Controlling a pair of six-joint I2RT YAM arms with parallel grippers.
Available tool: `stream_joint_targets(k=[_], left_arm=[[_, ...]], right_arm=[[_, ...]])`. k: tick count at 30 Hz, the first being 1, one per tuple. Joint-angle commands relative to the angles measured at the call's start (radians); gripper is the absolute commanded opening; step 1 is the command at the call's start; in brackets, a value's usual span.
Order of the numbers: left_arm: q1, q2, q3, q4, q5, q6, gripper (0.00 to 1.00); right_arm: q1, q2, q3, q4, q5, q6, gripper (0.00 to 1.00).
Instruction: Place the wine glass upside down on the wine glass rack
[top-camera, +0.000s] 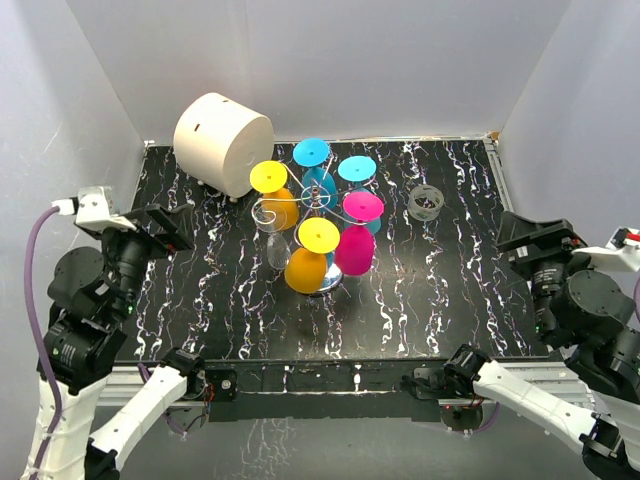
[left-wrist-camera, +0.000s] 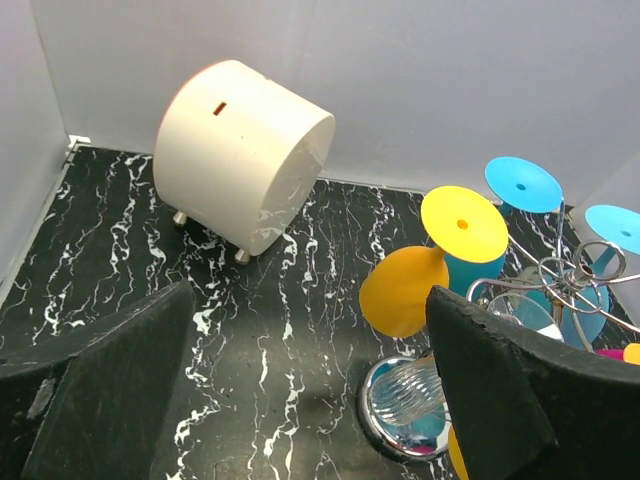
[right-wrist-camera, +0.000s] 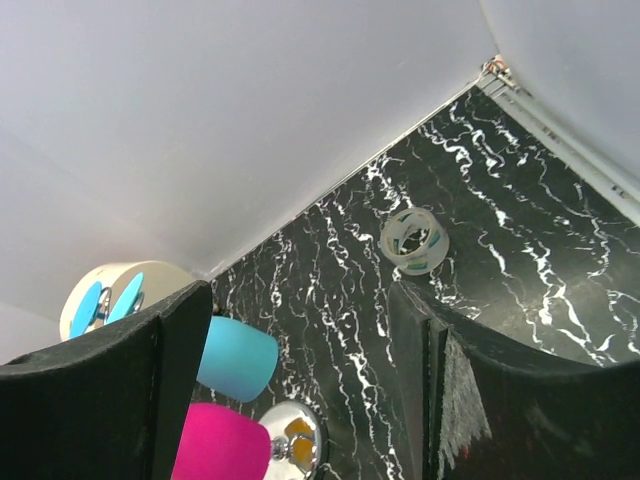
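Left gripper and right gripper: open, empty, at frame edges. Your wine glasses hang inverted, feet hooked in rack spirals.

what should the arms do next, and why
Probably just park both arms: the left claw and right claw are open and empty, five coloured wine glasses hang upside down on the wine glass rack, and no loose wine glass shows on the table.
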Motion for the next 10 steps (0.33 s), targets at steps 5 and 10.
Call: stream_joint_targets(k=[5,10], left_arm=[[0.003,-0.076,0.036,-0.019,-0.105,0.023,0.98],[0.003,-0.09,0.032,-0.015,-0.092,0.039,0.99]], right_arm=[[0.003,-0.046,0.024,0.018,0.081,-0.067,0.71],[0.003,-0.045,0.013,0.047,0.076,-0.076,0.71]])
